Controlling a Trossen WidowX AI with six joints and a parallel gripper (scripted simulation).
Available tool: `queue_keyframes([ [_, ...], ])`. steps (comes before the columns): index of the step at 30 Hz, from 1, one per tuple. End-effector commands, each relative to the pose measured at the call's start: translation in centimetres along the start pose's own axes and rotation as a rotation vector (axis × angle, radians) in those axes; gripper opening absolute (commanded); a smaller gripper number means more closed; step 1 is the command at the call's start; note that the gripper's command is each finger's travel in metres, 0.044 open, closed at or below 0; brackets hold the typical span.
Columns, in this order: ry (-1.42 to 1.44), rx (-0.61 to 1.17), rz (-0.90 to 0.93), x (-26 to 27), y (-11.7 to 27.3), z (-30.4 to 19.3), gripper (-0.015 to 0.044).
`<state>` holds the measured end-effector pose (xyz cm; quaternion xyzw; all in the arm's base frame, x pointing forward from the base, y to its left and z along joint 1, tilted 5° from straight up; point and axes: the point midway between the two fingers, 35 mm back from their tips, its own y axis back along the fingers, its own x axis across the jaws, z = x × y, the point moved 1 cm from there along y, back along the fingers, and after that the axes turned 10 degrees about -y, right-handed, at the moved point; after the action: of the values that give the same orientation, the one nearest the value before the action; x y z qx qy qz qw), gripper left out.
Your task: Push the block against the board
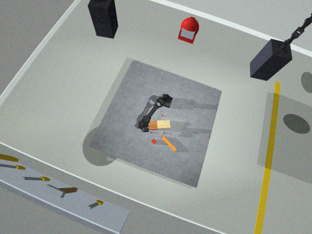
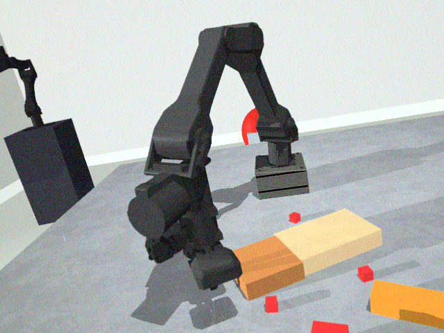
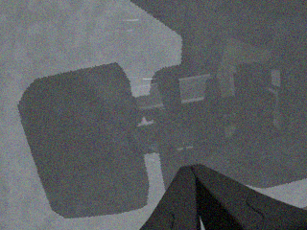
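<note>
The orange-brown block point(image 1: 152, 125) point(image 2: 269, 266) lies flat with one whole side against the left end of the pale board point(image 1: 164, 124) point(image 2: 328, 238). No gap shows between them. Their long edges look even, or very nearly so, on both sides. My gripper point(image 2: 214, 286) point(image 3: 191, 175) is shut and empty. It is by the block's outer end, and in the exterior view its body covers that end's far corner. Whether it touches the block is hidden. The wrist view shows only floor and shadow past the fingertips, no block.
Small red cubes lie around the parts: one point(image 1: 162, 115) point(image 2: 294, 217) behind, one point(image 1: 151, 132) point(image 2: 271, 304) by the block, one point(image 1: 164, 132) point(image 2: 365, 273) by the board. A larger red piece point(image 1: 153, 141) point(image 2: 329, 327) and an orange bar point(image 1: 168, 144) point(image 2: 403, 301) lie nearer the front.
</note>
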<state>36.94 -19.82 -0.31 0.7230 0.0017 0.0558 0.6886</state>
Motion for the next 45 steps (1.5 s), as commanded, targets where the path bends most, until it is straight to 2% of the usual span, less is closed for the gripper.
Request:
queue_keyframes([
  [1,0.003,0.005,-0.002,0.1,-0.1,0.8,0.0000],
  [9,0.004,0.004,-0.002,0.2,-0.2,1.9,0.0000],
  [15,0.004,0.004,-0.002,0.2,5.3,1.5,0.0000],
  [22,0.004,-0.004,0.004,0.3,5.0,1.6,0.0000],
  [45,0.768,0.010,0.001,-4.5,6.7,-11.6,0.0000],
])
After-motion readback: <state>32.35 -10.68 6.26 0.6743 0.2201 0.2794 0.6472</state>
